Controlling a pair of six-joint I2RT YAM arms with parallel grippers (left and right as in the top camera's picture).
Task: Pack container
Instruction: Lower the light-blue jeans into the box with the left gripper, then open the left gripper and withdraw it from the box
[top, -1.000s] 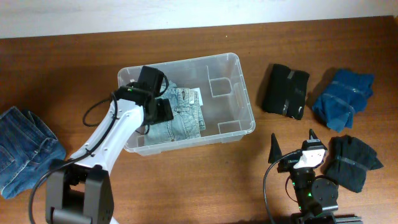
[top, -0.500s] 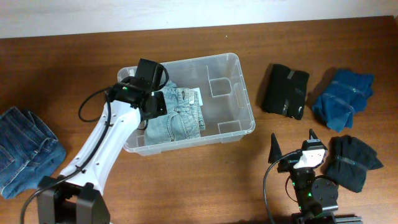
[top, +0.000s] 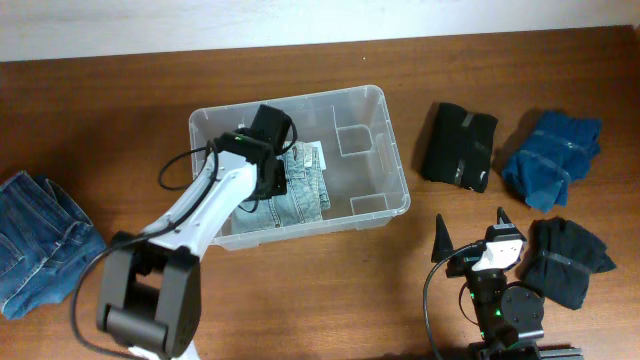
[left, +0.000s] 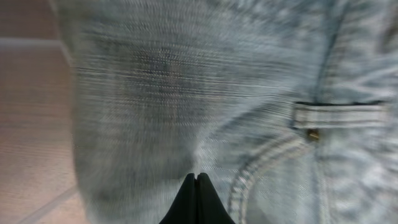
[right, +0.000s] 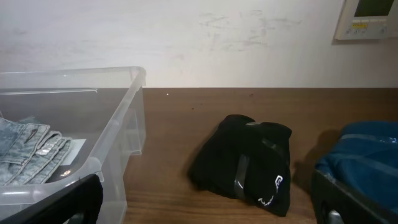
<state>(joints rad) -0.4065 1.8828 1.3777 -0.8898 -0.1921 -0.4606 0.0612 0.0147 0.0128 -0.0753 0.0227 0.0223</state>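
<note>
- Right end effector (top: 470, 228): sits on the robot's side of the container (top: 398, 165), off its near right corner. Its 2 fingers are spread wide and grip nothing. Judged idle, held back so the tub opening is free for the other arm.
- Black folded garment (top: 572, 262): lies on the bench (top: 120, 110) just beside that end effector, to the right of the container. Judged stock awaiting packing.
- Dark blue jeans (top: 40, 240): lie well apart to the left of the container, at the edge of the overhead view.
- Container: stands open at mid-bench with no lid in view. The right half of its floor is bare, and the white label (top: 318, 155) is partly covered.
- Light denim jeans (left: 186, 93): lie folded flat in the left half of the container. Judged placed to one side to leave room for more items.
- Left end effector (left: 196, 186): reaches down inside the container over the denim, fingers closed tip to tip with no cloth seen between them. Judged to be pressing the fold flat; blur prevents confirming contact.
- Black rolled garment (top: 458, 145) and blue bundle (top: 552, 155): lie beyond the container's right wall, toward the far side.
- Count: 1 item inside, 4 outside. Packing is judged at an early stage.
</note>
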